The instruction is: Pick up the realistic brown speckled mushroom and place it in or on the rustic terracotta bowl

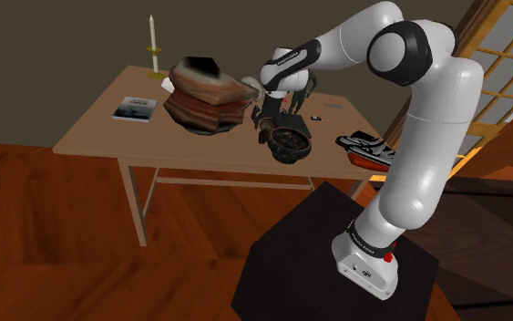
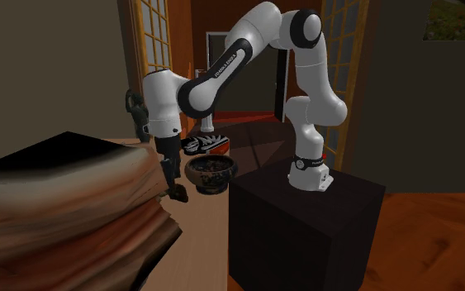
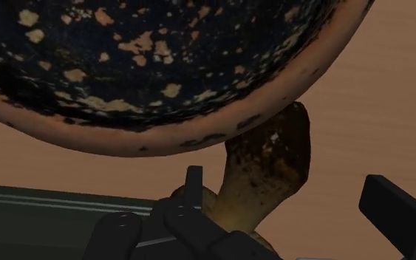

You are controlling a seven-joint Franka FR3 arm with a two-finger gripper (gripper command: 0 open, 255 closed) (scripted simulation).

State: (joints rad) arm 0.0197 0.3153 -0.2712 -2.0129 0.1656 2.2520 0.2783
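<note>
Shoulder view: white arm reaches from the black stand toward 10 o'clock, over the wooden counter.
- End effector low over the counter, at the bowl's 10 o'clock and just beside it.
- Bowl: dark speckled inside, orange-brown rim, near the counter's front edge.
- Big layered brown block at the bowl's 10 o'clock. White candle at the far edge. Flat booklet at the block's 9 o'clock.
- Striped sandals at the bowl's 3 o'clock.

Second exterior view: end effector points down at the bowl's 8 o'clock. The brown block is close in the foreground.

Wrist view: end effector spread wide, gripping nothing.
- Brown speckled mushroom lies on the counter between the fingers, close to one and clear of the other.
- Its far end meets the bowl's outer rim. It is outside the bowl. I cannot tell whether it touches the rim.
</note>
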